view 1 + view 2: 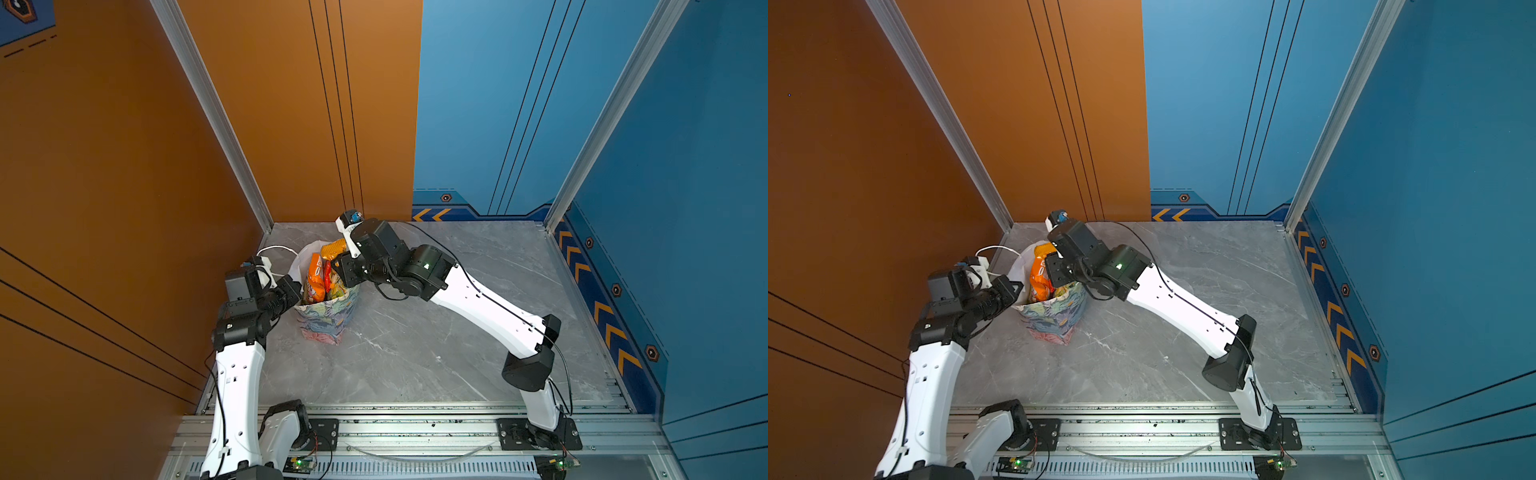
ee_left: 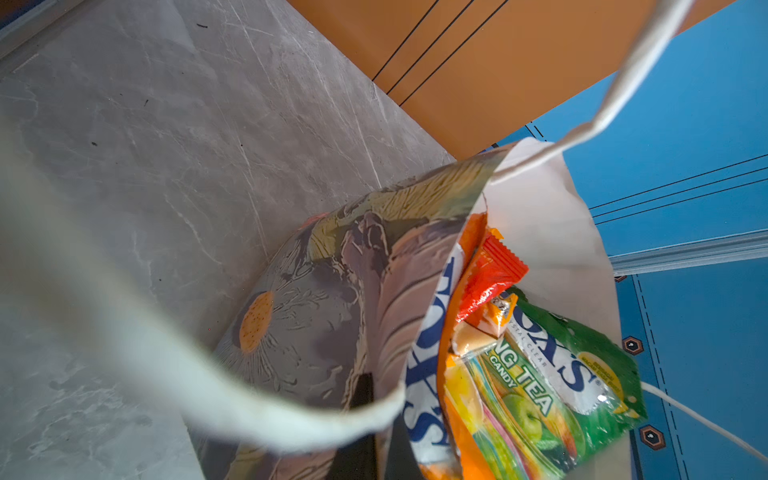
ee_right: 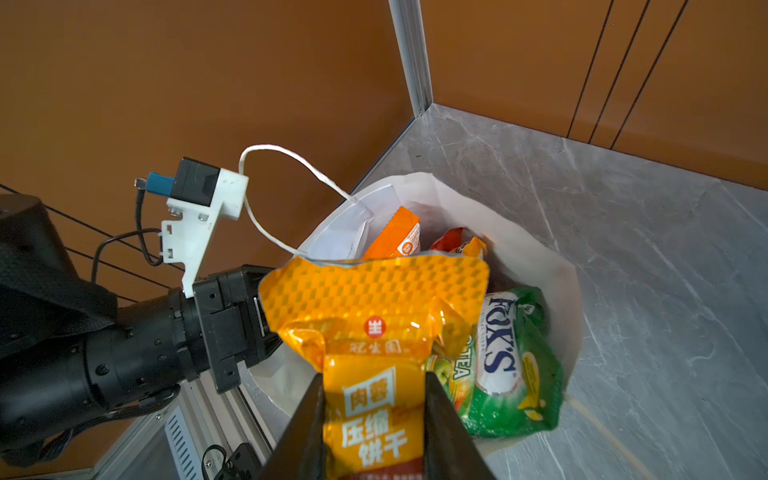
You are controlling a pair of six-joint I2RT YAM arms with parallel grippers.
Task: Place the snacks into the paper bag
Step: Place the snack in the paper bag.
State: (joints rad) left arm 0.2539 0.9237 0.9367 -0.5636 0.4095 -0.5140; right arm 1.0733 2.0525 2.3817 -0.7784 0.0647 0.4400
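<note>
Packet, yellow-orange, clamped across its width by right fingers, part open. Its long axis runs out past the tips, over the paper bag mouth at the table's far left corner. Left fingers fully closed, pinching the bag's rim. Green Fox's pouch and small orange packet already inside, crowding the drop.

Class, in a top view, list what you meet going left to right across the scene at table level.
Orange wall → left gripper → paper bag → right arm's black elbow → blue chevron strip.
</note>
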